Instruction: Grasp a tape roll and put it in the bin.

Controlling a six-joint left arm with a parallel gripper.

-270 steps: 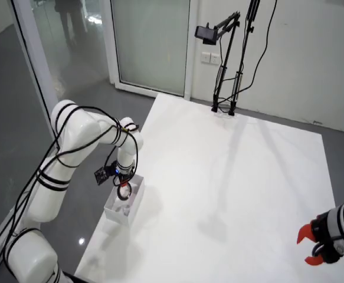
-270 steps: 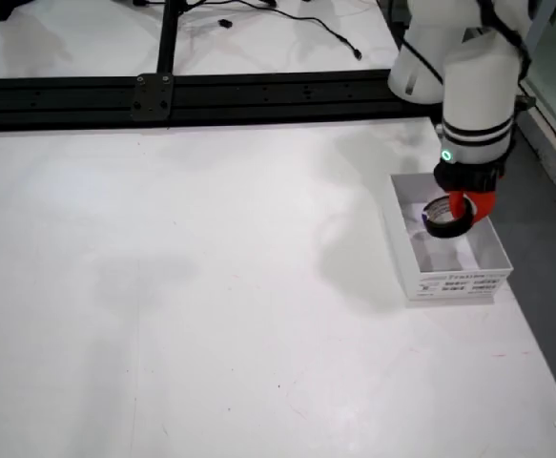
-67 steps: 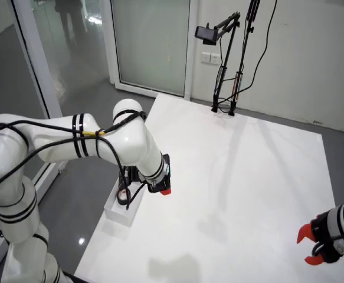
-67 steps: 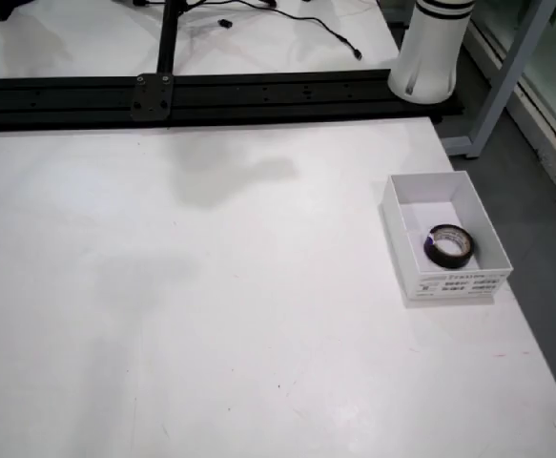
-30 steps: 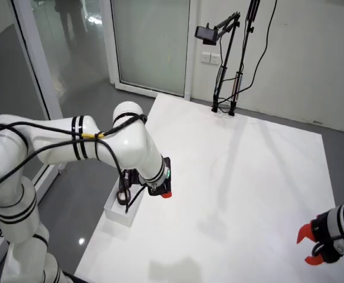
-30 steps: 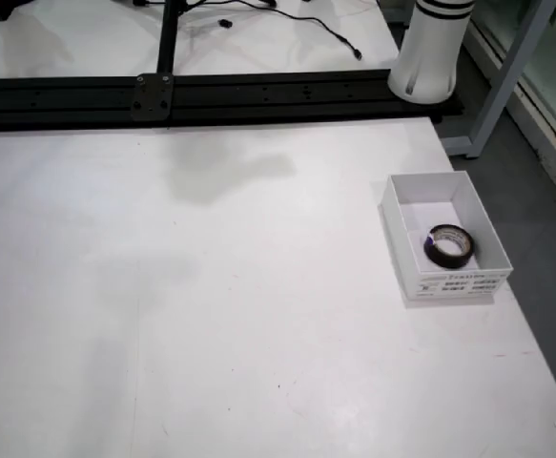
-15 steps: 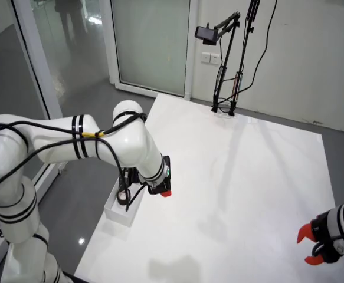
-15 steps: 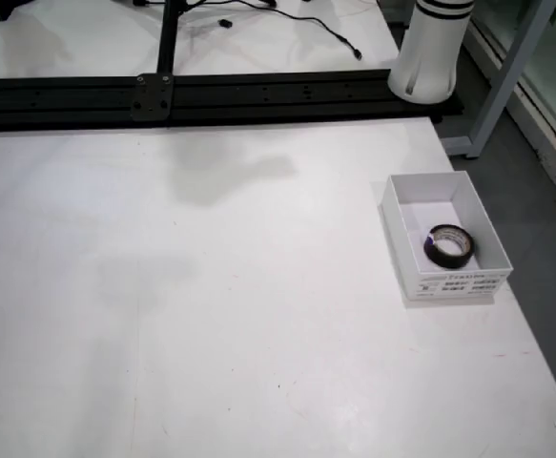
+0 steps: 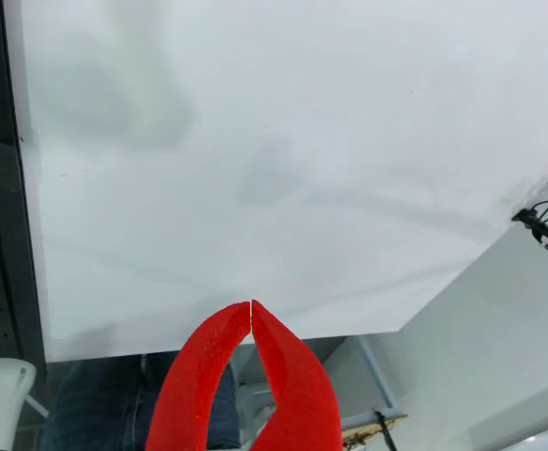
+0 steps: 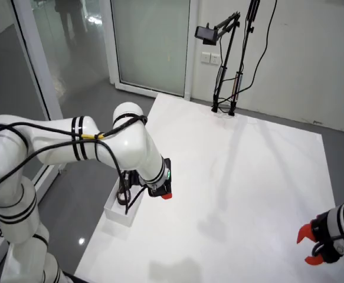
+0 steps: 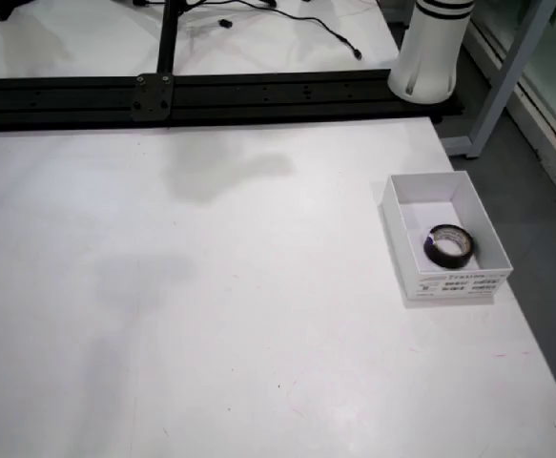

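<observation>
The white tabletop (image 11: 211, 315) now lies bare; the tape roll (image 11: 447, 245) sits in the bin (image 11: 454, 280), the claw (image 9: 251, 310) clenched, emptied, lifted away.

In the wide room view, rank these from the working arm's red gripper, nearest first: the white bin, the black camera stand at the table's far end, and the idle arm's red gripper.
From the gripper:
1. white bin, just to its left at the table's edge.
2. The idle arm's red gripper, at the lower right, and the black camera stand, at the far end, are both much farther; too close to call.
</observation>
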